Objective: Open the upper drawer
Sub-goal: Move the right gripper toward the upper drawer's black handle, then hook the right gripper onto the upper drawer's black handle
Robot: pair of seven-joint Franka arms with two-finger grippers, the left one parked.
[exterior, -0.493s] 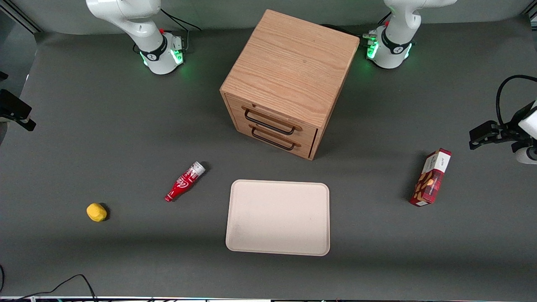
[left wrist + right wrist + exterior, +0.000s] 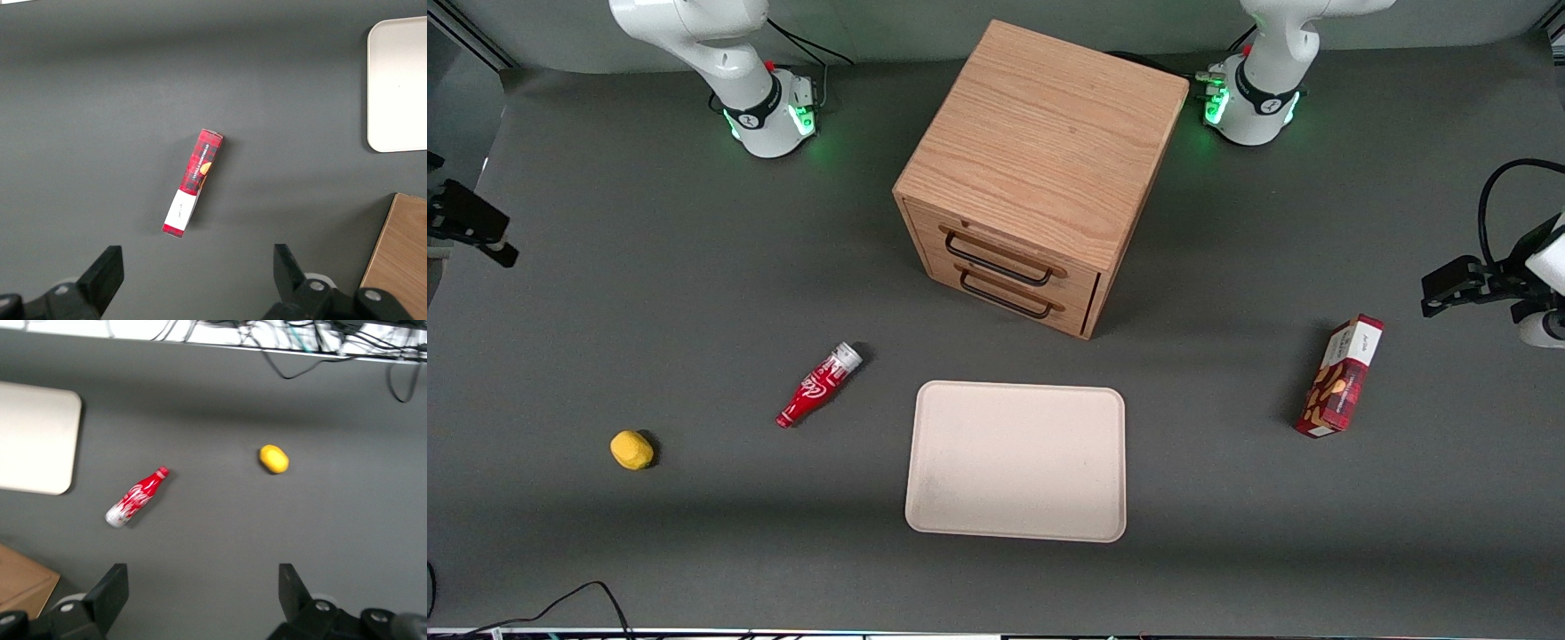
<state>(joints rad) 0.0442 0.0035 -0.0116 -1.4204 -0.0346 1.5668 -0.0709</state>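
The gripper [image 2: 200,593] is hanging up above the table [image 2: 694,267] at the working arm's end, fingers spread wide with nothing in them. In the front view you only catch a dark bit of it at the edge [image 2: 467,227]. It's well apart from the cabinet [image 2: 1040,151], which sits mid-table.

The upper drawer [image 2: 1009,253] is the top one of the two on the cabinet's front, looks pushed fully in, its thin dark bar handle [image 2: 996,258] untouched. The lower drawer [image 2: 1009,298] sits right under it, also closed.

Everything else, going off the cabinet: a red bottle [image 2: 135,498] lies on its side nearer the camera than the cabinet, toward the working arm's end. A yellow lemon-ish thing [image 2: 274,459] is farther out the same way. A cream tray [image 2: 934,498] lies flat in front of the drawers, and a red snack box [image 2: 1341,375] lies toward the parked arm's end.
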